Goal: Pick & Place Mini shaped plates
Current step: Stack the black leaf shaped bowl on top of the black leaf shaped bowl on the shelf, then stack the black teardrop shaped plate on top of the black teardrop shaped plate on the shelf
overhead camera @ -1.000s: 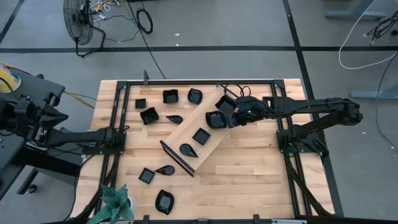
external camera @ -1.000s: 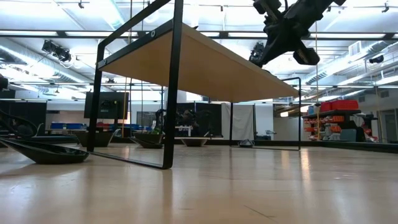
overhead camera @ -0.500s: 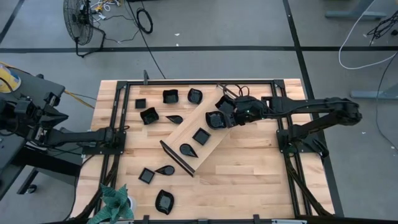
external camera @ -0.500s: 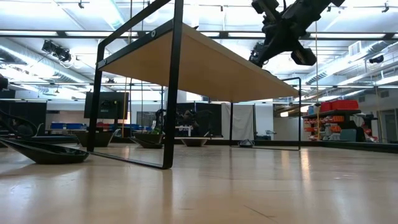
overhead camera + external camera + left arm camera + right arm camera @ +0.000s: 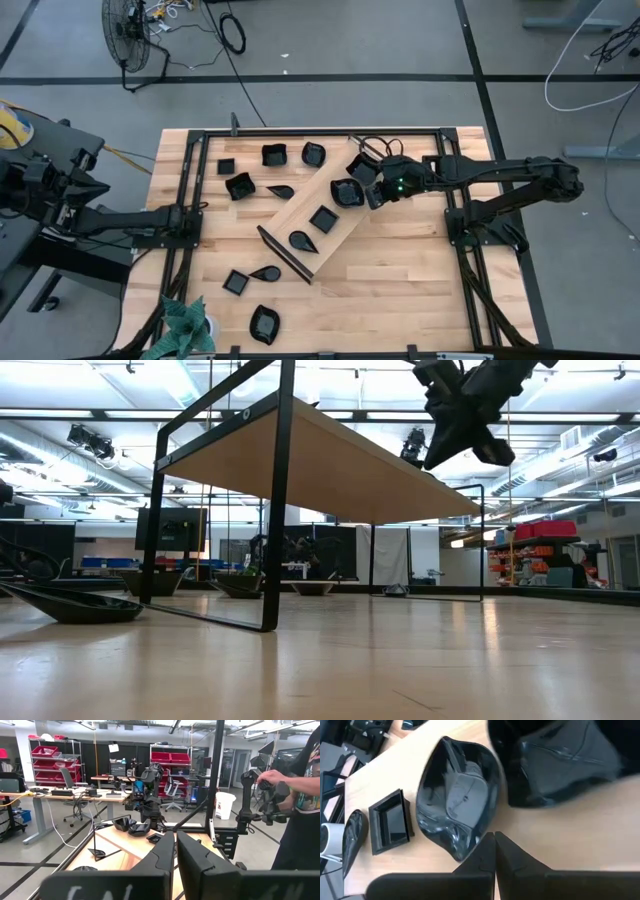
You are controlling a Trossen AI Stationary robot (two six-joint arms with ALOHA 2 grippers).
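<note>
The tabletop [image 5: 400,270] fills the middle of the high view, and the long light-wood tray [image 5: 318,222] lies across it on a diagonal, its long axis running from lower left to upper right of the frame. The mini shaped plates [image 5: 323,218] are spread in three groups: a row along the upper left of the tabletop, a few at the lower left, and several on the tray itself.

The right end effector [image 5: 378,190] hangs over the tray's upper right end, with its fingers pressed together and nothing between them. The wavy-rimmed plate [image 5: 348,192] lies just to its left in the high view, on the tray. In the right wrist view that plate [image 5: 457,795] sits just beyond the closed fingertips [image 5: 487,851], with the square plate [image 5: 392,822] and the teardrop plate [image 5: 352,834] further along the tray. Another dark dish [image 5: 555,760] lies beside the wavy-rimmed one, but its shape is hard to read.

The left end effector [image 5: 175,851] waits at the far left of the high view, well apart from every plate, its fingers nearly shut and empty. The right arm is plainly the nearer one for anything at the tray's upper end.
</note>
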